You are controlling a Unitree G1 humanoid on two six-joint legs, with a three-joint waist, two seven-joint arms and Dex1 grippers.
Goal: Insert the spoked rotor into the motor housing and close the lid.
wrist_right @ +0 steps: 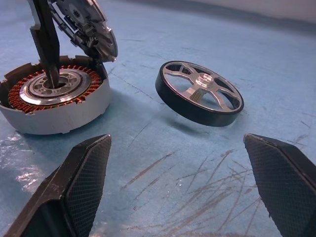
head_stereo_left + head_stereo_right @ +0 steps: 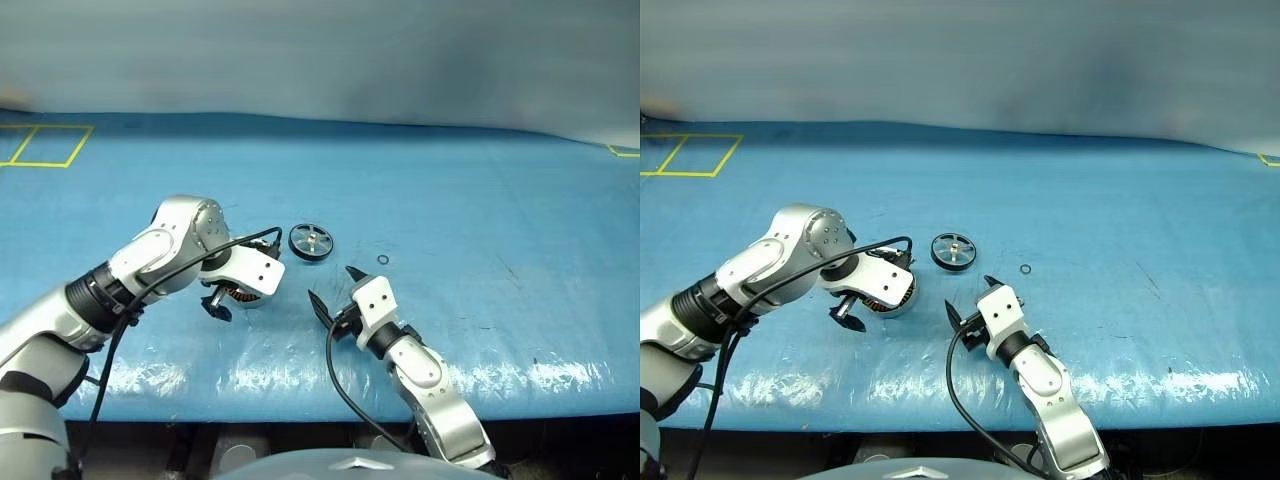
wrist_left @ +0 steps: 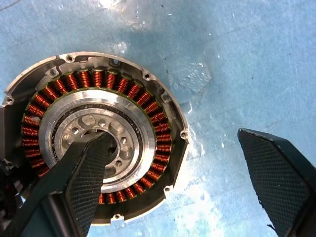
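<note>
The motor housing [image 3: 94, 79] lies flat on the blue table, its ring of copper windings facing up. My left gripper [image 3: 173, 138] points down over it and is open, one finger [image 3: 84, 173] reaching into the housing's centre, the other over the table beside the rim. A round silver lid [image 1: 96, 34] stands tilted up at the housing's far edge. The spoked rotor [image 2: 312, 241], dark-rimmed with a silver hub, lies tilted, one side raised, to the right of the housing, untouched. My right gripper [image 2: 333, 284] is open and level, low over the table, facing the rotor [image 1: 200, 94] and the housing [image 1: 54, 98].
A small dark ring [image 2: 383, 260] lies on the table to the right of the rotor. Yellow tape lines [image 2: 45, 145] mark the far left of the blue table [image 2: 480, 200]. A black cable [image 2: 250, 238] loops from my left wrist.
</note>
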